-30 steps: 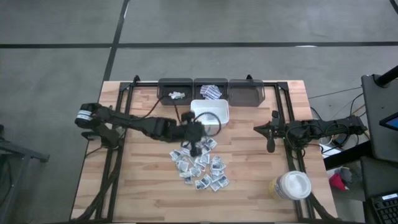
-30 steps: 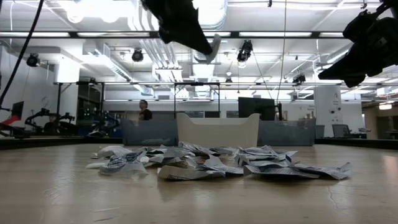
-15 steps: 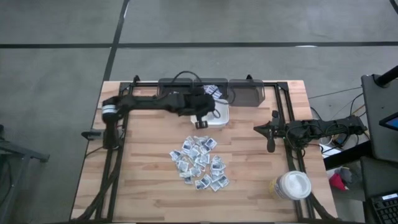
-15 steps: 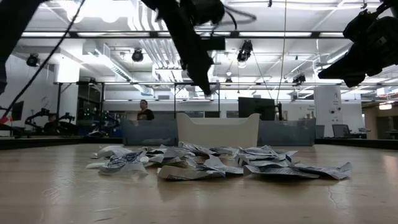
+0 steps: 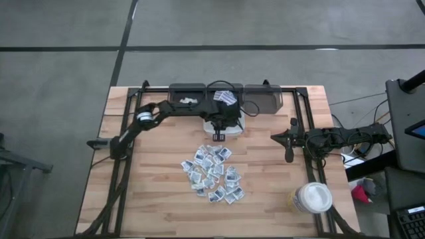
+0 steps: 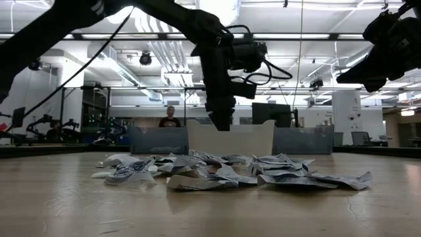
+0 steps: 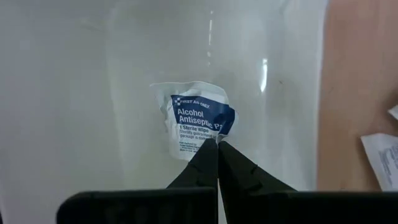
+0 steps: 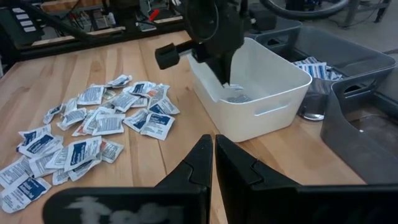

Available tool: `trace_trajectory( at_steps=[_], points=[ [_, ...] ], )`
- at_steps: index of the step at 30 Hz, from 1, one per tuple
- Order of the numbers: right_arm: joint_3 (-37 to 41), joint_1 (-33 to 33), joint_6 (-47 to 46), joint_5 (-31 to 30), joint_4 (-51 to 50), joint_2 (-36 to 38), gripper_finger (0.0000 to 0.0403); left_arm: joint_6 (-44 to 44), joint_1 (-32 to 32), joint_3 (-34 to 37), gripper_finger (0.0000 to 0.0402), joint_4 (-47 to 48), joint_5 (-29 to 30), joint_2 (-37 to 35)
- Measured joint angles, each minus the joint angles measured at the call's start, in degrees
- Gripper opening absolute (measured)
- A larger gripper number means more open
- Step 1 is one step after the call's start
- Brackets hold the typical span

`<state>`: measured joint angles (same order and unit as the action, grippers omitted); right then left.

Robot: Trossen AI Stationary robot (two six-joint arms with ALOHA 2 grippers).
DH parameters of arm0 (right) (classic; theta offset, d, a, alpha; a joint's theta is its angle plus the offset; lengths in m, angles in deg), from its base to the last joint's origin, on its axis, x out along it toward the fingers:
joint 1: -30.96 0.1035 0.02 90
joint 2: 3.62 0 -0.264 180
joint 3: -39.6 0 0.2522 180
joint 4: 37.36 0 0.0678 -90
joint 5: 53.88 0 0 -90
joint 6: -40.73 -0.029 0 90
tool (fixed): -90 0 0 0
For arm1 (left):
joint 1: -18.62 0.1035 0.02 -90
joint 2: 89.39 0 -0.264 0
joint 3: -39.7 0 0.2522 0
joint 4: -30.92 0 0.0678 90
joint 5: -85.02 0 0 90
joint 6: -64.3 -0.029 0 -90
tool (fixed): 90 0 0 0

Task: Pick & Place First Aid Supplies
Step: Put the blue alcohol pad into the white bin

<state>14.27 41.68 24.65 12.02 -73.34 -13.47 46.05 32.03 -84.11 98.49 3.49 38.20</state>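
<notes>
While the left arm reaches downward over the white bin [image 5: 226,121], left gripper [image 7: 217,144] jaws clench an alcohol wipe sachet [image 7: 198,121]; right gripper [image 8: 214,145] jaws closed, empty, hovering well apart.

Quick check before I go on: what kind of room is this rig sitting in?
Most likely a robotics lab or workshop: a wooden table with framed arms, open ceiling with strip lights, other robot arms and a person at benches behind.

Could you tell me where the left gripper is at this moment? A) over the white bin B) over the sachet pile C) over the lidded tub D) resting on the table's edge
A: the left gripper is shut on an alcohol wipe sachet over the white bin.
</notes>
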Motion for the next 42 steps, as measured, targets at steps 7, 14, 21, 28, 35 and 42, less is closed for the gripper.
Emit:
trace_trajectory(
  at_steps=[7, 14, 21, 28, 35, 42],
  points=[
    [0.0, 0.0, 0.0, 0.0, 0.0, 0.0, 0.0018, -1.3, 0.0, -2.5, 0.0002, 0.2, 0.1, 1.0],
    [0.0, 0.0, 0.2, 0.0, 0.0, 0.0, 0.0018, -1.5, 0.1, -2.3, 0.0053, 0.6, 0.1, 0.9],
    [0.0, 0.0, 0.1, 0.0, 0.0, 0.0, 0.0018, 4.0, -0.3, -9.2, 0.012, 11.3, 0.6, 0.6],
    [0.0, 0.0, 0.2, 0.0, 0.0, 0.0, 0.0018, 23.7, -3.7, -20.8, 0.0126, 36.9, -0.3, 0.4],
    [0.0, 0.0, 0.2, 0.0, -0.3, -0.1, 0.0018, 28.8, -8.7, -17.5, 0.0126, 36.0, -6.1, -2.6],
    [0.0, 0.0, 0.2, 0.0, -0.3, 0.0, 0.0018, 42.7, -12.6, -6.9, 0.0126, 32.8, -6.3, -6.9]
  ],
)
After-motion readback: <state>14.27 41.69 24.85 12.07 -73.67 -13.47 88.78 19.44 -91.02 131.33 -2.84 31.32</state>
